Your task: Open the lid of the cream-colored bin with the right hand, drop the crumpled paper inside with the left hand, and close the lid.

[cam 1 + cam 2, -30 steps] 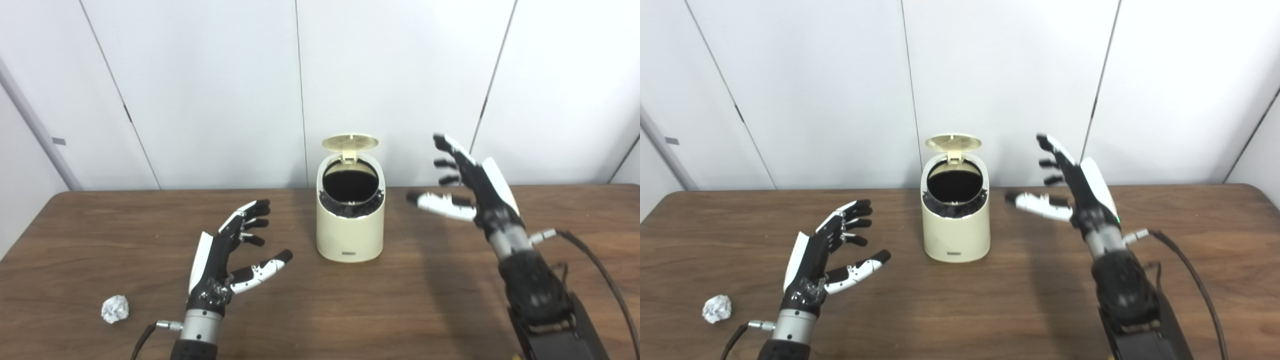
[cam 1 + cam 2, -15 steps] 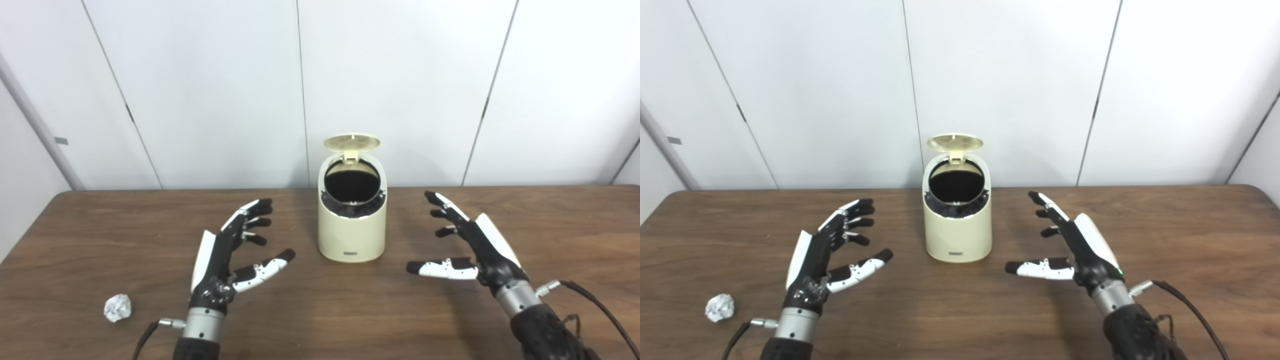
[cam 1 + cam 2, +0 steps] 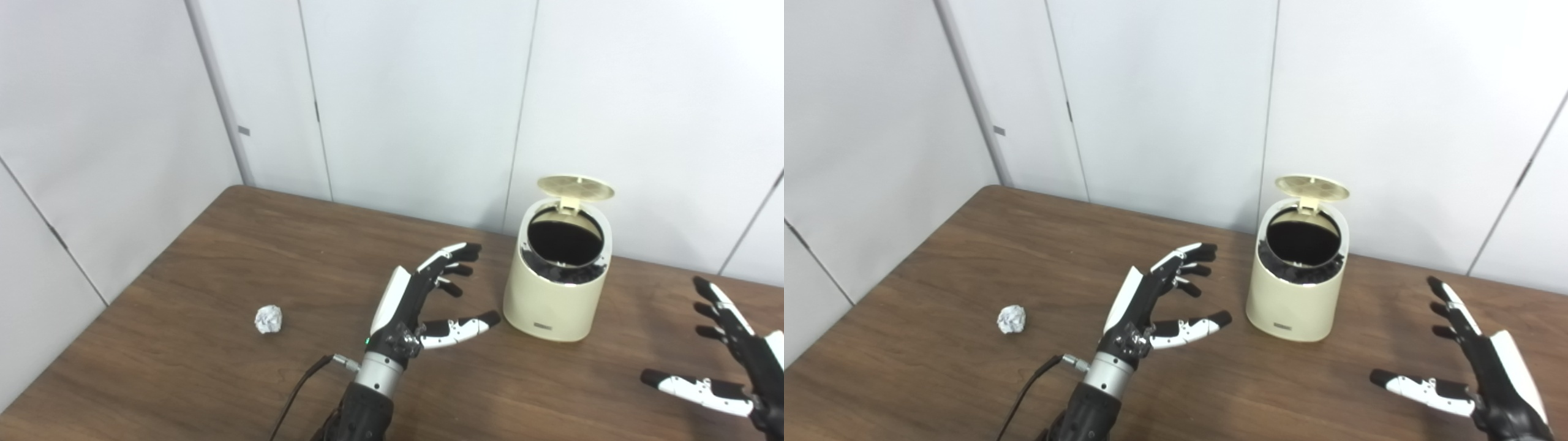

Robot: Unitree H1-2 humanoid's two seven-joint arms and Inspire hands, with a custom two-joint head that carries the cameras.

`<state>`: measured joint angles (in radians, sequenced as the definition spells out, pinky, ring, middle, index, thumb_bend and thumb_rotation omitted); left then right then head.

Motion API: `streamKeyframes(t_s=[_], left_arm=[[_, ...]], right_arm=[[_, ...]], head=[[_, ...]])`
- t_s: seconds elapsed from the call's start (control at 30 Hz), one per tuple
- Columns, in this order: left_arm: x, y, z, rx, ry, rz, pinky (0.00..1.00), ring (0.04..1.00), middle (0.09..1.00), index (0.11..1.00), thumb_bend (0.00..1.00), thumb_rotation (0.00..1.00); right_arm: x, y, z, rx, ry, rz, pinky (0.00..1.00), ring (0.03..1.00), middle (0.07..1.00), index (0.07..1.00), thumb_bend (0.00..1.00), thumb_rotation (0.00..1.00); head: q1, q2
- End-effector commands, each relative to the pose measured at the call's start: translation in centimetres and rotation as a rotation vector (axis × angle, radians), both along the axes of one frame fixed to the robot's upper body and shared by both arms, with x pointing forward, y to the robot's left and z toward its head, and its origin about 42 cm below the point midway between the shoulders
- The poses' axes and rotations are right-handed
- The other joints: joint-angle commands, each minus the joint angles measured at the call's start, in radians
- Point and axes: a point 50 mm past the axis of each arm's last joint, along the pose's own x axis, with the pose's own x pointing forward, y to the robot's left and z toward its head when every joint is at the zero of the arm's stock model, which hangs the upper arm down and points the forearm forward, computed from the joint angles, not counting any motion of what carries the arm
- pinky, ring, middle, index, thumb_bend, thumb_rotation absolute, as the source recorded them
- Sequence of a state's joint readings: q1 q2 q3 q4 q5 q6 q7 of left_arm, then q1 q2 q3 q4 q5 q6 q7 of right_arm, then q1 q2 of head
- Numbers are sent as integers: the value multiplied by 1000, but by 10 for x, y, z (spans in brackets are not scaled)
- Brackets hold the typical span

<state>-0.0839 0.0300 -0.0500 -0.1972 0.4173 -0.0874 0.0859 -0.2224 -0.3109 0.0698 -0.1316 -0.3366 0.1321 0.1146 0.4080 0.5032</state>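
On the table (image 3: pixel 968 245) I found the bin (image 3: pixel 1297 288) lid (image 3: pixel 1312 186) up, crumpled paper (image 3: pixel 1011 319) ungrasped, left hand (image 3: pixel 1151 306) and right hand (image 3: pixel 1476 380) spread wide and empty.

I read this as a bare lab or test room: plain white wall panels (image 3: pixel 398 92) close behind a dark wood-grain surface (image 3: pixel 245 257), a cabled robot hand (image 3: pixel 1145 306) above it.
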Motion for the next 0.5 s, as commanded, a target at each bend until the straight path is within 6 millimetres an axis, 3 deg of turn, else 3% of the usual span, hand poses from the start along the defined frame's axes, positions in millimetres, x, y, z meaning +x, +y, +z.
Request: streamKeyframes(t_s=[0.0, 0.17, 0.37, 0.47], left_arm=[[-6, 12, 22, 53, -83, 47, 608, 745, 796, 815, 714, 137], [-34, 57, 53, 276, -90, 138, 565, 714, 795, 821, 699, 106], [-51, 97, 77, 346, -84, 186, 452, 612, 722, 732, 707, 6], [-57, 119, 86, 414, -69, 204, 456, 593, 708, 720, 700, 0]], right_arm=[[4, 0, 25, -12, -72, 10, 800, 904, 969, 963, 836, 357], [4, 1, 34, -8, -75, 20, 775, 901, 968, 961, 833, 340], [8, 0, 33, -17, -98, 26, 715, 880, 940, 945, 848, 341], [9, 0, 32, -27, -102, 31, 706, 876, 935, 943, 847, 348]], head=[[0, 1], [24, -3], [42, -8], [45, -11]])
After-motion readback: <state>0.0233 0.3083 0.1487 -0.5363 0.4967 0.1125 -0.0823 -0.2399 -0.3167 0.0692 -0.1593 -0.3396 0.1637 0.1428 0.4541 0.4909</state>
